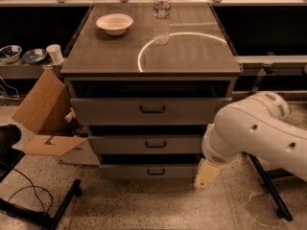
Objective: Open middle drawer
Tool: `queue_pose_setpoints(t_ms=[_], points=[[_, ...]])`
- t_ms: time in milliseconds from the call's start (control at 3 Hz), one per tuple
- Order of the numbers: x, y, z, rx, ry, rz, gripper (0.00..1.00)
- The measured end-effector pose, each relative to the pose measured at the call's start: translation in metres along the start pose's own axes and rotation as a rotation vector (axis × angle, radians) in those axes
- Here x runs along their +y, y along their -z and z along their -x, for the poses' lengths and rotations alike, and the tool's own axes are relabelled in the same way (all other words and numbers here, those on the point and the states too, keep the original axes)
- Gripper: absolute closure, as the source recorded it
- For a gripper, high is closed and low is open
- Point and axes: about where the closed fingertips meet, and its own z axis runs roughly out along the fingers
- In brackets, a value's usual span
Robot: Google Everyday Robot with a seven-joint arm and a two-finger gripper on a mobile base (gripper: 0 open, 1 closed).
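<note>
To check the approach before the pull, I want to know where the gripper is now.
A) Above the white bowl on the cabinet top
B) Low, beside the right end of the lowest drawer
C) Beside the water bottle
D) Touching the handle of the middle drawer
B: the gripper hangs low beside the right end of the lowest drawer, below and to the right of the handle of the middle drawer.

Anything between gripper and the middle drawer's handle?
Nothing loose, camera view: gripper hangs low right of the handle on the middle drawer; only bare drawer fronts between.
</note>
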Motion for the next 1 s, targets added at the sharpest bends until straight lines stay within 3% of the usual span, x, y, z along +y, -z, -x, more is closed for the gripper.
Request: queue_pose_setpoints(t_ms=[1000], points=[[-0.0006,0.0072,-0.0013,0.001,-0.001,-0.006,0.0]])
